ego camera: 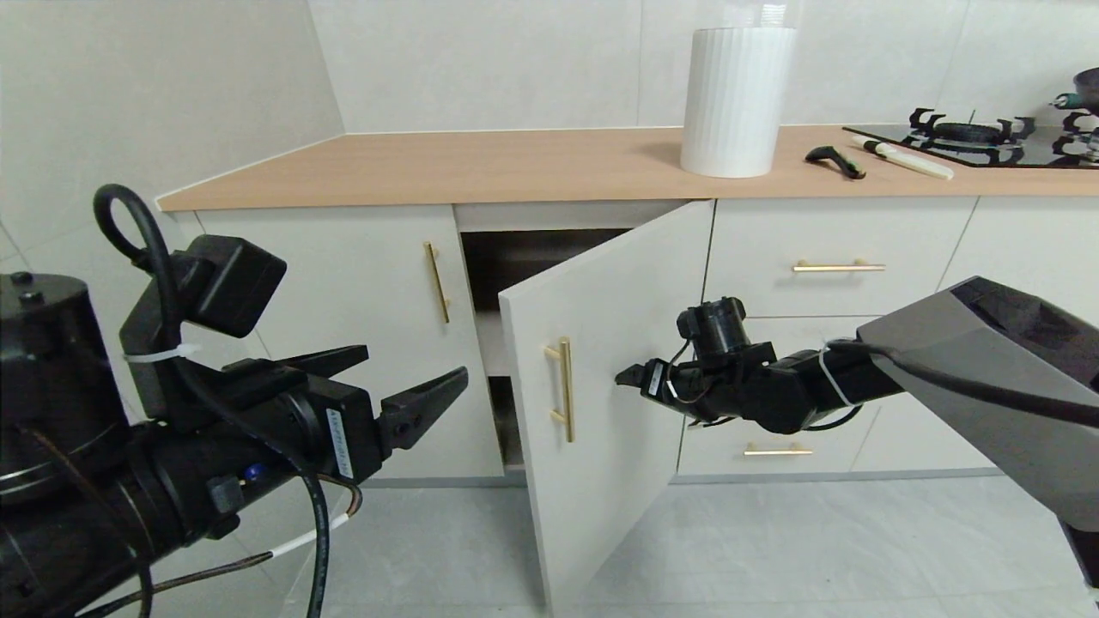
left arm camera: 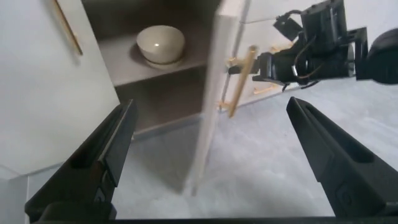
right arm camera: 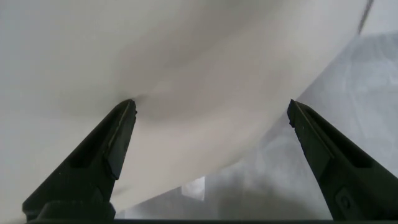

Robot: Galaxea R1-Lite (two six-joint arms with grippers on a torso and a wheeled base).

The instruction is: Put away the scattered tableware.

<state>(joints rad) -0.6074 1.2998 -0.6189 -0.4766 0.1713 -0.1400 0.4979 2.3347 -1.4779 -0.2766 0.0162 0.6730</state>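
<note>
At the near left we see the left gripper point(ego camera: 415, 365) hanging in front of the closed left cabinet door, its jaws spread wide and holding nothing. Right of it the cabinet stands open. The bowl point(left arm camera: 160, 42), pale and round, sits upright on a shelf point(left arm camera: 124, 59) inside, farther in than the left gripper and well apart from it. From the left wrist view we look between the spread fingers point(left arm camera: 106, 149) straight into the cabinet at the bowl. In the head view the open door point(ego camera: 601, 386) and the dark opening hide it.

The door swings out toward us, hinged on its right side, with a gold handle point(ego camera: 562, 388) upright near its free edge. Just right of the handle the right gripper point(ego camera: 620, 376) points at the door's outer face. We cannot tell whether it touches. The head view gives it side-on, so the jaws are hard to read there. The right wrist view shows its two fingers point(right arm camera: 112, 149) far apart, holding nothing, with the pale door panel close in front. The left wrist view also catches this gripper beyond the door, beside the handle. The door stands between the right gripper and the bowl.

Far right on the counter point(ego camera: 515, 163) stand a white ribbed canister point(ego camera: 734, 99), then a small black tool point(ego camera: 834, 160), a pale knife point(ego camera: 901, 159) and a stove point(ego camera: 979, 142).
</note>
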